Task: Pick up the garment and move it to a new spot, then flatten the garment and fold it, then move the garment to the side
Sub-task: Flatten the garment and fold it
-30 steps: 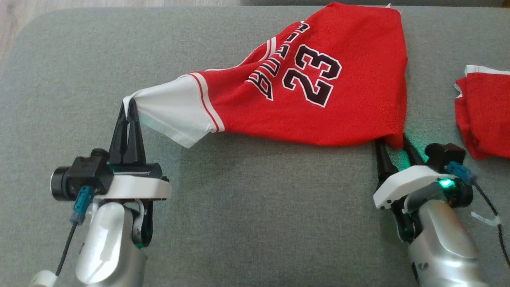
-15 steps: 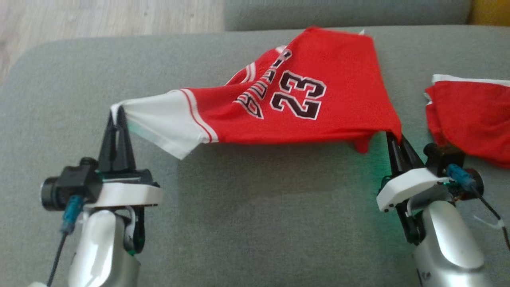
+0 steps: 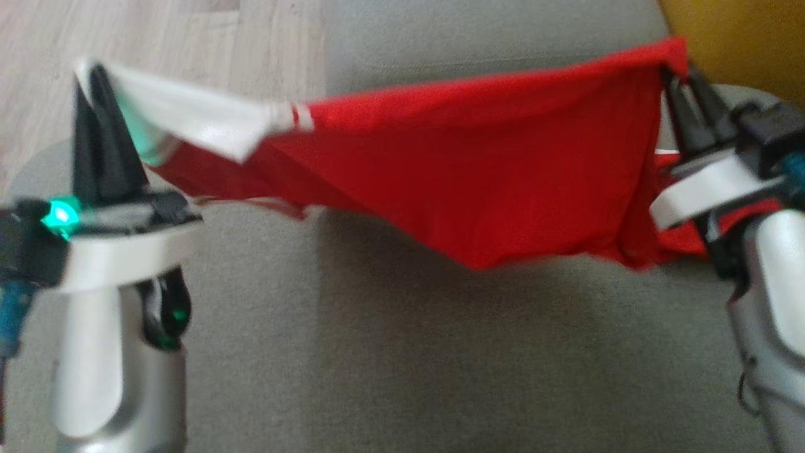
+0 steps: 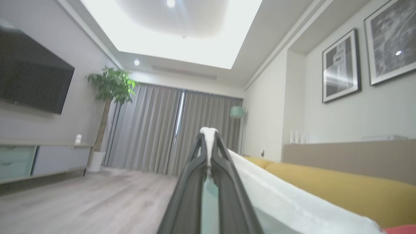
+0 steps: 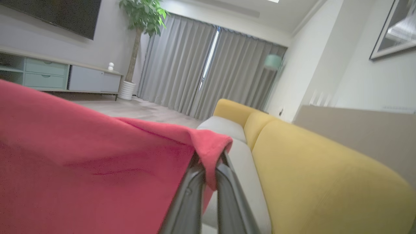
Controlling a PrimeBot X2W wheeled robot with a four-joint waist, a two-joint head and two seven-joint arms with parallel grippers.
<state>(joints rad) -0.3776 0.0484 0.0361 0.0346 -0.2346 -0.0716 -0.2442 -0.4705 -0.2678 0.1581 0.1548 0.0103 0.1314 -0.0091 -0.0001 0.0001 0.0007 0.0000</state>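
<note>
Above the grey sofa seat (image 3: pixel 377 352), the garment (image 3: pixel 478 170) hangs stretched and sagging, apparently clear of the seat's middle. The left hand (image 3: pixel 91 70) is clamped tight on its white sleeve, the right hand (image 3: pixel 678 69) on a red corner. The carry to a new spot seems in hand; next it wants lowering evenly, kept taut, so it lands flat.

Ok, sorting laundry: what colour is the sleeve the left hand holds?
White sleeve, clearest in left wrist view.
</note>
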